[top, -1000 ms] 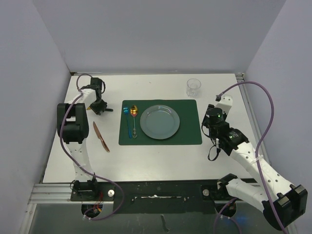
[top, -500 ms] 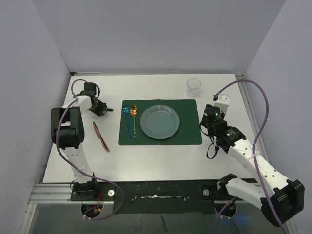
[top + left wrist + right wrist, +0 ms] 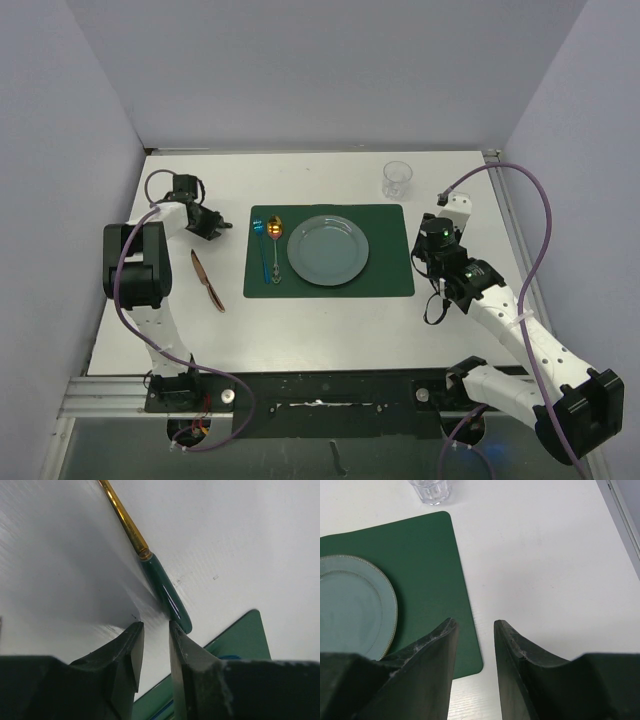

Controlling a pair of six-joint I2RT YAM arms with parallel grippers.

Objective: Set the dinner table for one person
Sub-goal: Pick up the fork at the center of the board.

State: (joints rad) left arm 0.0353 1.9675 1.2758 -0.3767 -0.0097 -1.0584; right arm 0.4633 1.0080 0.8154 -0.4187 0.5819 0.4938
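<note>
Left gripper (image 3: 156,630) is held low at the far left of the table (image 3: 300,320), jaws narrowly parted, nothing pinched, a green-handled utensil (image 3: 165,592) laid just beside them, its head cut off by the frame; right gripper (image 3: 474,625) is held parted, empty, above the edge of the mat (image 3: 420,555).

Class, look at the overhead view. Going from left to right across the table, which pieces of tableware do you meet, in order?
copper-coloured knife → blue fork → gold spoon → plate → glass
</note>
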